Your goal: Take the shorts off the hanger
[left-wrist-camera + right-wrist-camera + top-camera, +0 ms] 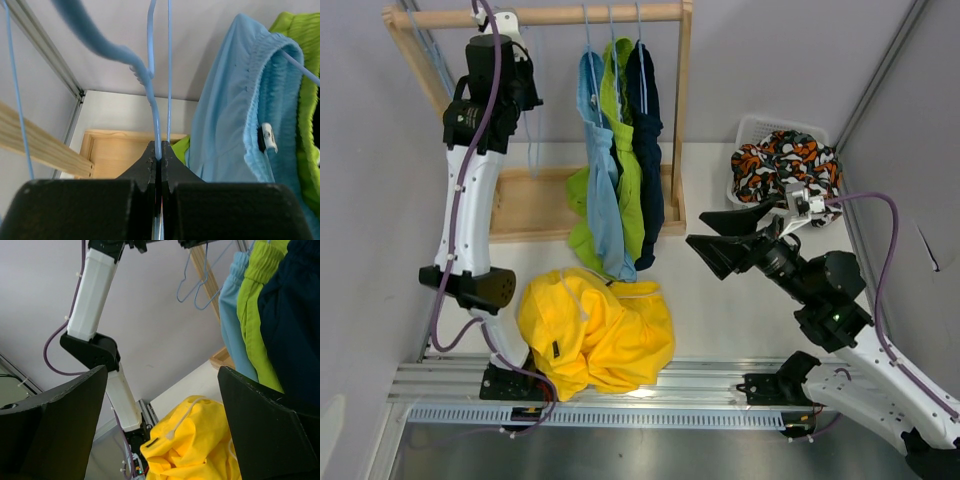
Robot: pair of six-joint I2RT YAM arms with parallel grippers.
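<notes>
1. The yellow shorts [595, 335] lie crumpled on the table [720, 300]; the light blue shorts [600, 160], lime green shorts [628, 150] and navy shorts [646, 140] hang from the wooden rack [560, 15].
2. The patterned shorts [785, 160] fill the white basket [758, 124].
3. The left gripper [159, 157] is clenched on a bare blue hanger [156, 125]; the right gripper [700, 230] gapes, holding nothing.

No legible text on anything

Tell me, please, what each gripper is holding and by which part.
The left gripper pinches a blue wire hanger by its thin wire; the right gripper is open, holding nothing.

Matt cloth shorts [603, 190]; bare wooden rack [535, 205]; smooth hanger [156, 125].
</notes>
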